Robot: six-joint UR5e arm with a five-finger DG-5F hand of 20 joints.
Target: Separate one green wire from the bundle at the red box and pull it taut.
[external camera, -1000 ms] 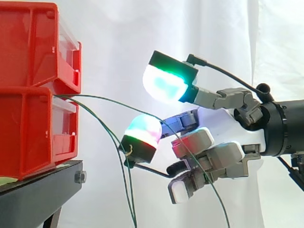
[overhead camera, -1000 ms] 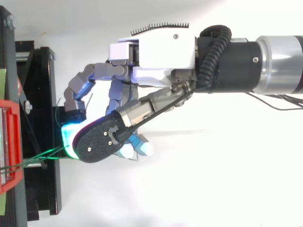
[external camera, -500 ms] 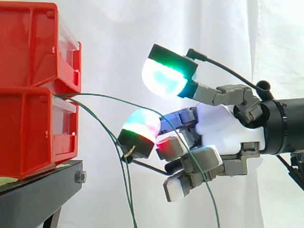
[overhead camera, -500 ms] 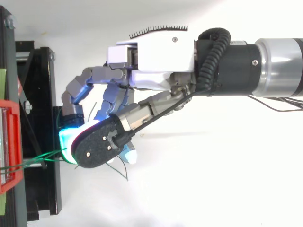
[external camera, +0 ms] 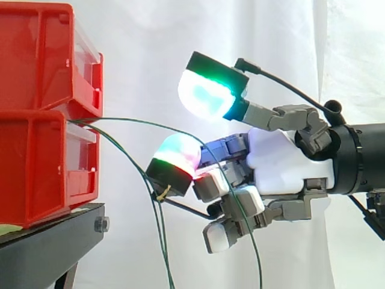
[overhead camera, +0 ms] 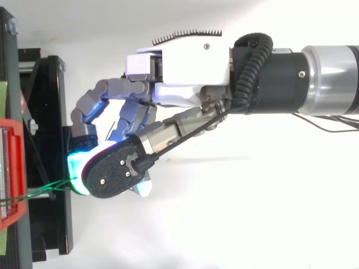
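Your hand sits right of the red box; one green wire arcs from the box across the hand, then hangs down; you cannot tell whether it is gripped; other green wires droop between.

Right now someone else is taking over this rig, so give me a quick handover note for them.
Hand: level with the bins, off to their right. I cannot tell whether it actually grips the wire.
Wire: one green strand leaves the gap between the two bins, runs in a slack arc to the hand, crosses it and hangs below.
Bundle: the other strands droop from the same gap, down past the stand.
Done: one wire stands apart from the bundle.
Left: confirm the grip, then draw away from the bins until the arc goes straight.
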